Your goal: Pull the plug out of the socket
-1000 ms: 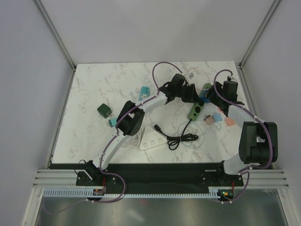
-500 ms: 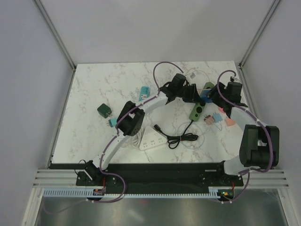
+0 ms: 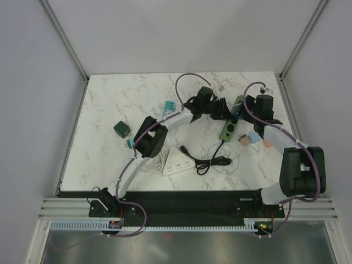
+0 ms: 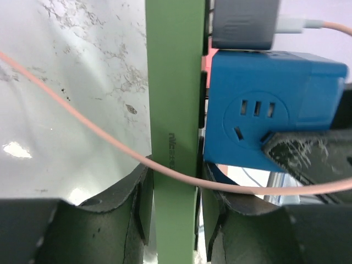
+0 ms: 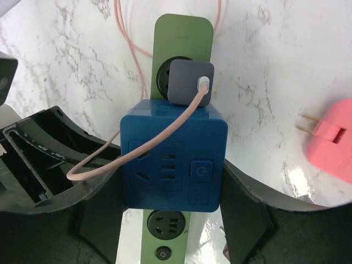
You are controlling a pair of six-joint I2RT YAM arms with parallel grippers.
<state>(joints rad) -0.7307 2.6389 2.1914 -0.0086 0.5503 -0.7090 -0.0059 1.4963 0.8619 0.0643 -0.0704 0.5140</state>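
Wrist views alone show blue plug (image 5: 173, 162) clamped, green socket strip (image 4: 173, 110) pinched.

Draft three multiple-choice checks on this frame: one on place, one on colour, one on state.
1. Where is the grey charger?
A. plugged into the green power strip, next to the blue adapter
B. loose on the marble
C. hanging off the table edge

2. What colour is the loose plug to the right of the strip in the right wrist view?
A. white
B. pink
C. black

3. What state is the blue adapter in?
A. lying loose on the table
B. lifted clear of the strip
C. seated on the strip, between the fingers of the right gripper

Key:
1 A: the right wrist view shows it on the strip beside the adapter.
2 B: its body is pink, with two bare prongs.
3 C: the left wrist view shows it against the strip, which the left gripper clamps.
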